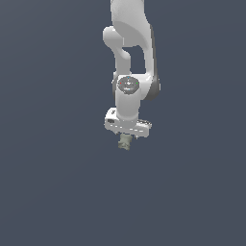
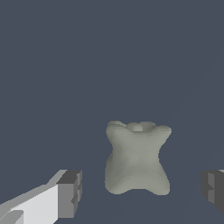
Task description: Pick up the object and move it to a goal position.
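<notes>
gripper [image 2: 142, 188] is wide open around the lumpy object [image 2: 137, 158], not touching, which looks light and stiff, so probably pinch its narrow waist

Dim, even sim light; sharp, shadowless.

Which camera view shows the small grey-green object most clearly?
The wrist view: the object fills the middle, lumpy and pinched at the waist, between the open hand's fingers. In the exterior view it is only a tiny lump under the hand.
</notes>
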Tool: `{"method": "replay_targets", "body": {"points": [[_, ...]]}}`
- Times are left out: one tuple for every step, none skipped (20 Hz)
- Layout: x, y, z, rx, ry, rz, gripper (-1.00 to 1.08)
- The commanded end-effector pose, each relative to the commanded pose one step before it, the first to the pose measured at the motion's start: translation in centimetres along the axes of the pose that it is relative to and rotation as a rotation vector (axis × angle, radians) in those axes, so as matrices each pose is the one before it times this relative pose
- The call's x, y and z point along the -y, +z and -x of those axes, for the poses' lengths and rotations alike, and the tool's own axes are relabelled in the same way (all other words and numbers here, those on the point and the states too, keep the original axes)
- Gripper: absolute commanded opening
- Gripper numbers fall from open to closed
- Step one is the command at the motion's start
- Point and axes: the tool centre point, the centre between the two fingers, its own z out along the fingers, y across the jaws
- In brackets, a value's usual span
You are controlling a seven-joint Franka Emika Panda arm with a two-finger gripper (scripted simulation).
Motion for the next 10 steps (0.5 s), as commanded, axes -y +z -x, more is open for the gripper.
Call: {"method": "replay_targets", "body": {"points": [[0.096, 0.406, 0.308, 0.00101, 0.01761, -0.00093, 1.0], [0.021, 0.086, 0.068, 0.00037, 0.00329, -0.00012, 1.0], [0.014, 0.051, 0.041, 0.00022, 0.00194, -0.00007, 1.0], [0.003, 0.017, 0.013, 0.00008, 0.00069, -0.00002, 1.0], [-0.01, -0.071, -0.052, 0.00036, -0.00466, 0.00035, 1.0], [0.002, 0.035, 0.002, 0.0, 0.0, 0.0, 1.0], [0.005, 0.103, 0.005, 0.0, 0.0, 0.0, 1.0], [0.008, 0.171, 0.009, 0.0, 0.0, 0.0, 1.0], [-0.016, 0.237, 0.005, -0.00004, 0.00049, -0.00003, 1.0], [0.014, 0.306, 0.018, 0.0, 0.0, 0.0, 1.0]]}}
